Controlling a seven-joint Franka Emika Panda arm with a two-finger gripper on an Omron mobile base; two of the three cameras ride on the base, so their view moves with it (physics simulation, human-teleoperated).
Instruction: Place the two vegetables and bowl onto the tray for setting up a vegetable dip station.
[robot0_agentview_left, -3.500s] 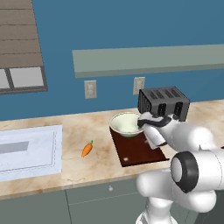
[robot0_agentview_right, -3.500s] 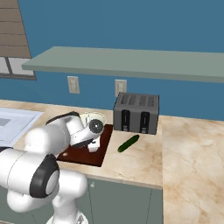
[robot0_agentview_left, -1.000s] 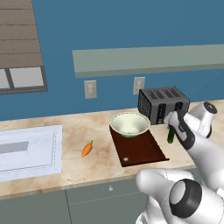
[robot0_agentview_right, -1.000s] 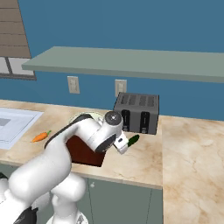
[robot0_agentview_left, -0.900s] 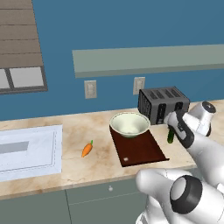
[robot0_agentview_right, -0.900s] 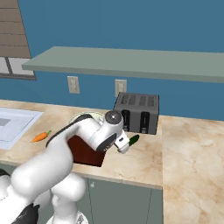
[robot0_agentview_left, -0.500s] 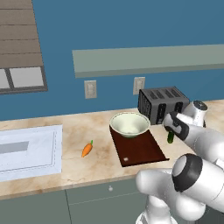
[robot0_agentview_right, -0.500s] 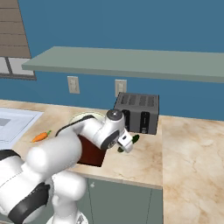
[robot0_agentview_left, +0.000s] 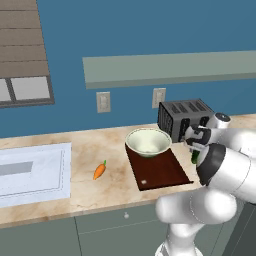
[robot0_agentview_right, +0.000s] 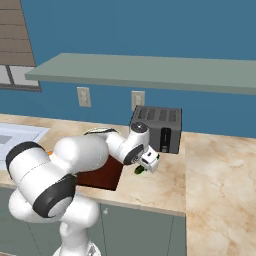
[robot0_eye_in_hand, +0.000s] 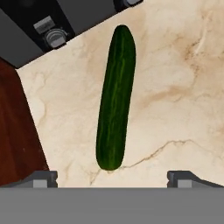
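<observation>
Dark green elongated cucumber (robot0_eye_in_hand: 115, 98): lies on marble counter (robot0_eye_in_hand: 183, 96) beside dark reddish-brown tray (robot0_eye_in_hand: 15, 131), before black toaster (robot0_agentview_left: 184, 118). Gripper (robot0_eye_in_hand: 111, 177): newly lowered over it, jaws wide, empty. Pickup judged imminent.

White arm's claw (robot0_agentview_right: 146, 165) low over cucumber (robot0_agentview_right: 139, 170) beside toaster (robot0_agentview_right: 156, 129).

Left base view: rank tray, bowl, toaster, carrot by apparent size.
1. tray
2-3. toaster and bowl: look alike in size; the toaster is partly hidden by the arm, so unranked
4. carrot
</observation>
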